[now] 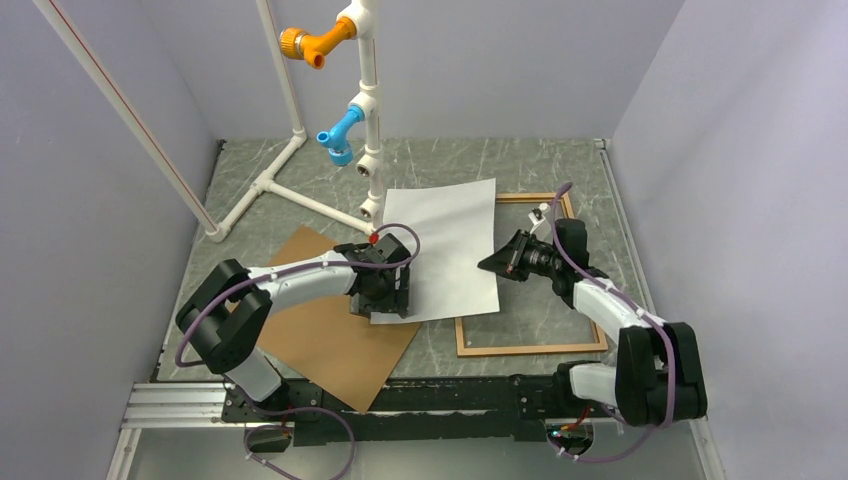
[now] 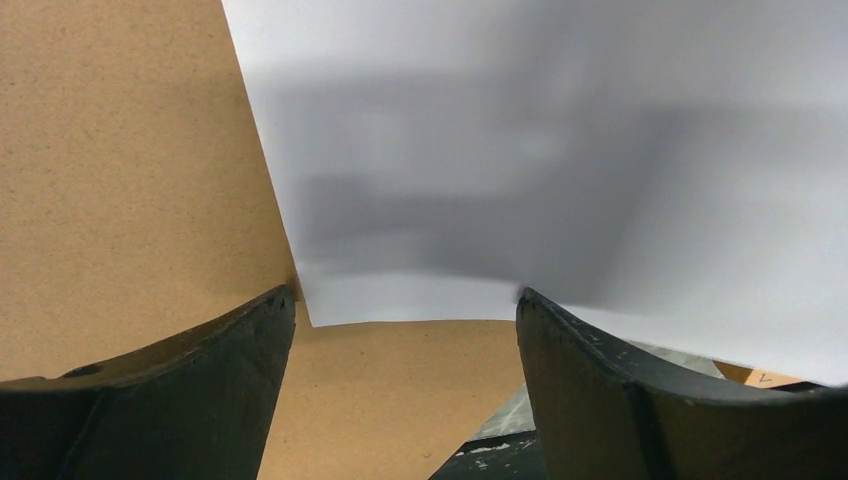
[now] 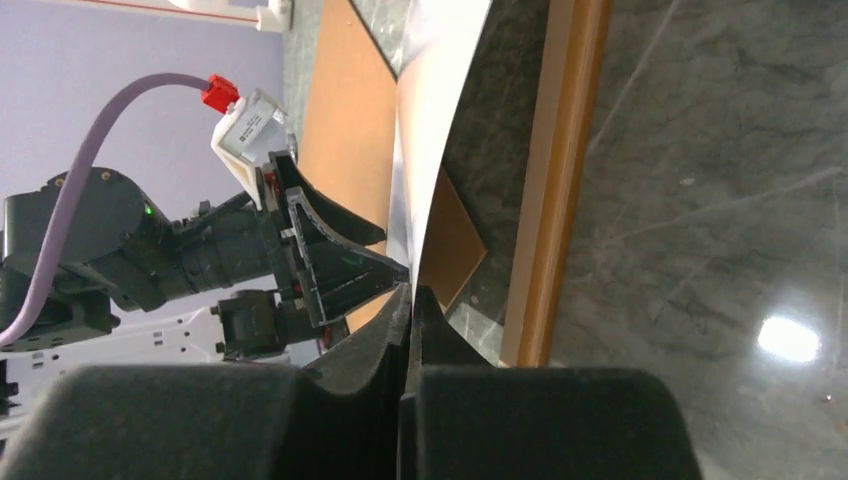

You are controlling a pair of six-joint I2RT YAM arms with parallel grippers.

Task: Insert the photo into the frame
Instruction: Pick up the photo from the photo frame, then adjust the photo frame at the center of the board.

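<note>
**Grasp at the photo's edge, with hazards.** The photo (image 1: 445, 250) lies white back up just left of the frame (image 1: 530, 348). Its right edge is raised above the frame's left rail, and its left part rests on the hardboard backing sheet (image 1: 320, 335). The right gripper (image 3: 410, 295) reaches across the frame, its fingers pinched together on that raised edge. The left gripper (image 2: 402, 300) stands wide at the photo's near corner on the side away from the frame, gripping nothing.

You hold a thin, glossy sheet by one narrow bite, so a quick pull toward the frame could slide it out of the pinch. If you drag rather than lift, the trailing edge may catch on the left rail and buckle. If the left fingers come down on their corner during the pull, expect a crease. The fit looks close, so a skewed approach would likely leave one side riding on the wood.

The table (image 1: 470, 165) is grey-green marbled and shiny enough to throw glare inside the frame. Pale lilac walls close three sides. A white pipe stand (image 1: 365, 100) with orange and blue fittings rises beyond the frame, to its left.
</note>
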